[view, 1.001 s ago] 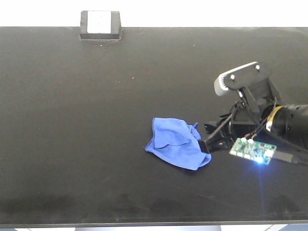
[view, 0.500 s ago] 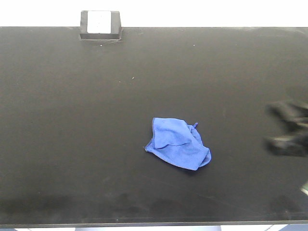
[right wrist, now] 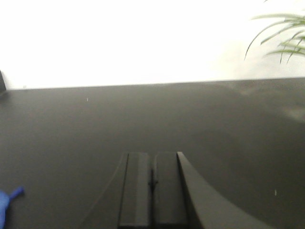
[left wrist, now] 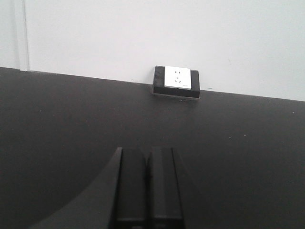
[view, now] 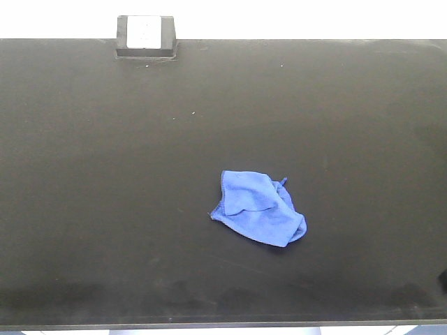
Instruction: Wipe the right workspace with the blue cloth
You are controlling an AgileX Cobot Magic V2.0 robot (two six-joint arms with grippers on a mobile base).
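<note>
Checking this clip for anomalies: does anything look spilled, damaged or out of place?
Nothing stands out. The cloth lies crumpled on the countertop, untouched by either gripper; no spills or damage show.

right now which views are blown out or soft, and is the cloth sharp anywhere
Front view: blue cloth sharp, wall above the countertop blown white. Right wrist view: background overexposed, right gripper soft, only a sliver of cloth at the edge. Left wrist view: evenly lit, socket box clear, left gripper dim.

Matte black bench (view: pixel 105 174), faintly scuffed; crumpled blue cloth (view: pixel 260 208) lying right of centre; small dark box fixture (view: pixel 145 37) with white face at far edge.
</note>
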